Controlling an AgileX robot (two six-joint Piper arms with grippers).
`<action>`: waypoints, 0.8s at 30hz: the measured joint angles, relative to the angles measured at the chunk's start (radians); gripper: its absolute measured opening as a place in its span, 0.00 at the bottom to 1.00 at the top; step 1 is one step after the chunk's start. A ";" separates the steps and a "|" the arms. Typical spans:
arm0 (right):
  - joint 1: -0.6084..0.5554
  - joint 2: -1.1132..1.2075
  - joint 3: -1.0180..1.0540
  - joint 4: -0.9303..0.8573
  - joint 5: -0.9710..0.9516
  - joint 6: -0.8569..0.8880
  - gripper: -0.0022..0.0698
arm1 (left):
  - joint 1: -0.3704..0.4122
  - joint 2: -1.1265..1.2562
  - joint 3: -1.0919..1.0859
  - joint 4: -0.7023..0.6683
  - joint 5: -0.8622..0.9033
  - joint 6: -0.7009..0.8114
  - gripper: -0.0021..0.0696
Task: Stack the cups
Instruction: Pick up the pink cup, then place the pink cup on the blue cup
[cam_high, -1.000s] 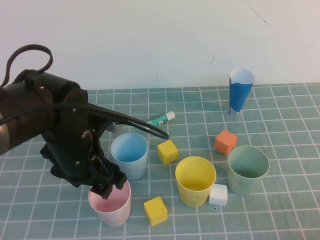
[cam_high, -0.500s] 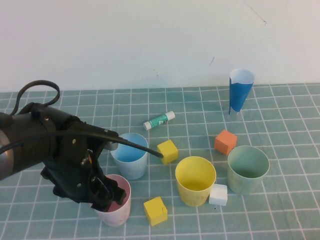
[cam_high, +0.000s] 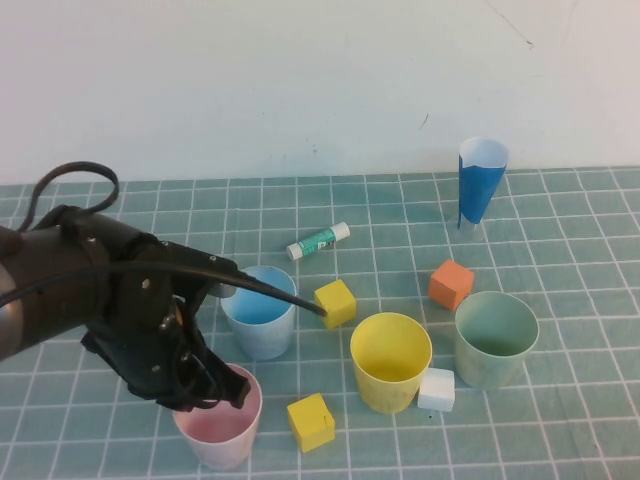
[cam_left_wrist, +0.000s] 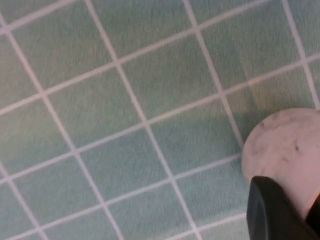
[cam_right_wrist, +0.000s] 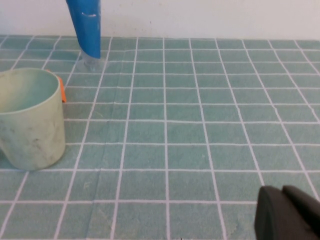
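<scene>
Four smooth, tapered plastic cups stand open-mouthed on the bench (cam_high: 560, 200), whose covering is a teal mat ruled with a white grid. The pink cup (cam_high: 218, 432) is at the lower left of the high view, the light blue cup (cam_high: 260, 312) just above it, the yellow cup (cam_high: 390, 362) at lower centre and the pale green cup (cam_high: 496, 340) to its right. The left gripper (cam_high: 228, 388) is clamped shut on the pink cup's rim, one finger inside the mouth.

The left wrist view alone shows the pink cup's scuffed outer wall beside a dark fingertip (cam_left_wrist: 272, 212). The right wrist view shows the right gripper (cam_right_wrist: 287, 215), closed, high over bare mat, well apart from the pale green cup, with a blue paper cone (cam_right_wrist: 85, 27) behind. Cubes, a glue stick (cam_high: 318, 240) lie among the cups.
</scene>
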 joint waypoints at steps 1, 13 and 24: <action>0.000 0.000 0.000 0.000 0.000 0.000 0.03 | 0.000 -0.012 0.000 0.002 0.018 0.005 0.04; 0.000 0.000 0.000 0.000 0.000 0.000 0.03 | 0.000 -0.326 -0.172 0.038 0.115 0.013 0.04; 0.000 0.000 0.000 0.000 0.001 0.000 0.03 | 0.000 -0.124 -0.269 0.056 0.029 -0.002 0.04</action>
